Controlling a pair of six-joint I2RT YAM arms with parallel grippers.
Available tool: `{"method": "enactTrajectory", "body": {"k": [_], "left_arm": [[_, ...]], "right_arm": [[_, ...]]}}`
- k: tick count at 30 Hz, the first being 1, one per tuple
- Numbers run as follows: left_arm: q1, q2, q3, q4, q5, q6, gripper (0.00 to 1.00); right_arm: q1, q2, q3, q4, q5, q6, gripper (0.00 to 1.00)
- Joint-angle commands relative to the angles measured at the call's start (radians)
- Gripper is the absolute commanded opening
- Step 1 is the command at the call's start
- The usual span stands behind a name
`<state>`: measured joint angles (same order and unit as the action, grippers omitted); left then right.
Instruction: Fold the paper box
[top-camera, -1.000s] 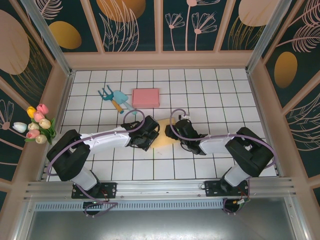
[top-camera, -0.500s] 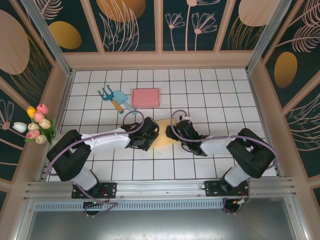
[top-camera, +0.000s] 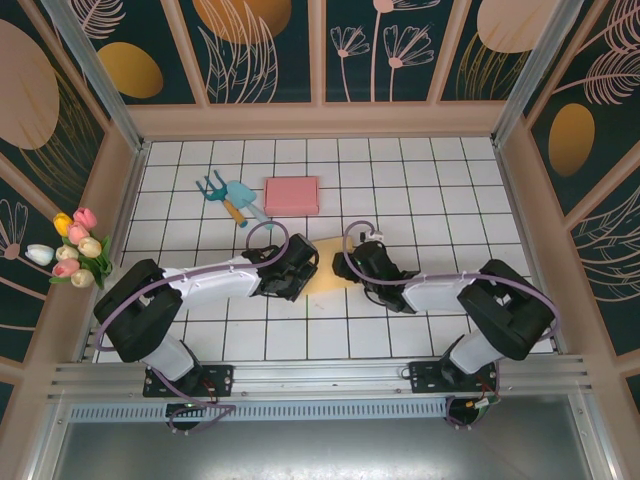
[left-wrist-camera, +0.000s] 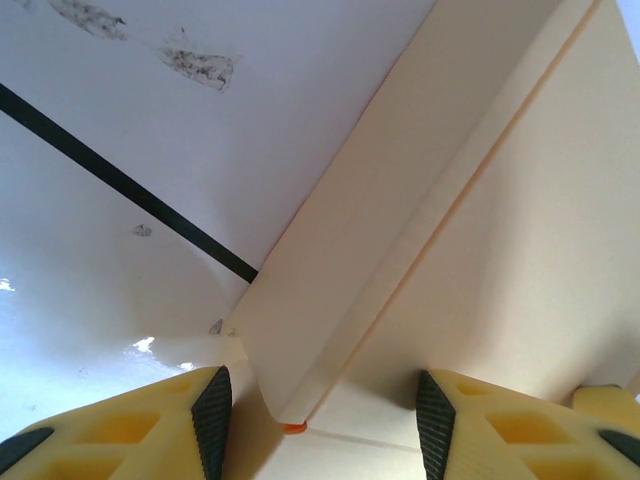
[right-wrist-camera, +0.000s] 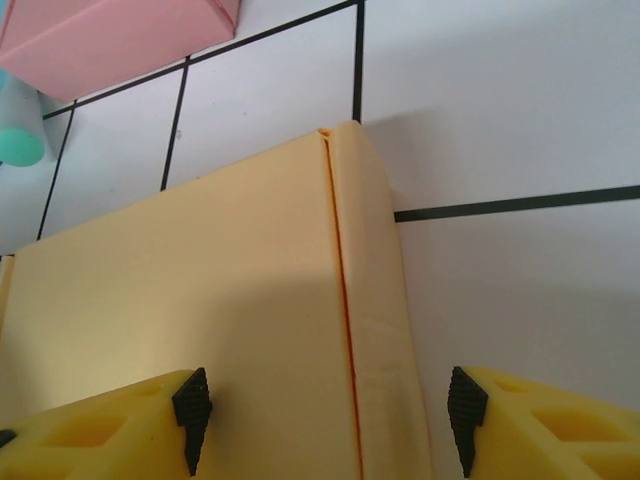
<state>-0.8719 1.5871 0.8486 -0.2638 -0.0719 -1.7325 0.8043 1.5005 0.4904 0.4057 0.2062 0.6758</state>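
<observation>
Sitting mid table between both claws, paper box; left claw jaws apart straddling its left side, right claw apart straddling right side, equally near.

You have two arms working over one white tiled table: the left arm and the right arm. Each carries one gripper, so count two: left gripper and right gripper. There are two boxes, one pale yellow paper box and one pink box. You also have two teal garden tools, one hand fork and one trowel. By the left wall is one bunch of tulips, its blooms too small to count surely.
</observation>
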Motion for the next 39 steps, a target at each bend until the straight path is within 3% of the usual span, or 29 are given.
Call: {"method": "enactTrajectory", "body": {"k": [1,11,25,32,39], "left_arm": [[-0.005,0.034,-0.028,-0.012,-0.019,-0.012,0.53],[-0.004,0.027,-0.03,-0.015,-0.023,-0.014,0.53],[-0.005,0.036,-0.028,-0.015,-0.026,-0.017,0.53],[-0.004,0.039,-0.025,-0.017,-0.029,-0.02,0.53],[-0.006,0.039,-0.028,-0.02,-0.034,-0.022,0.53]], "right_arm": [[0.012,-0.049,-0.016,-0.067,0.044,-0.027,0.68],[0.03,-0.162,-0.033,-0.143,0.056,-0.051,0.66],[0.059,-0.18,-0.095,-0.108,0.006,-0.034,0.61],[0.072,-0.199,-0.119,-0.091,-0.03,-0.049,0.51],[0.073,-0.209,-0.138,-0.074,-0.05,-0.047,0.48]]}}
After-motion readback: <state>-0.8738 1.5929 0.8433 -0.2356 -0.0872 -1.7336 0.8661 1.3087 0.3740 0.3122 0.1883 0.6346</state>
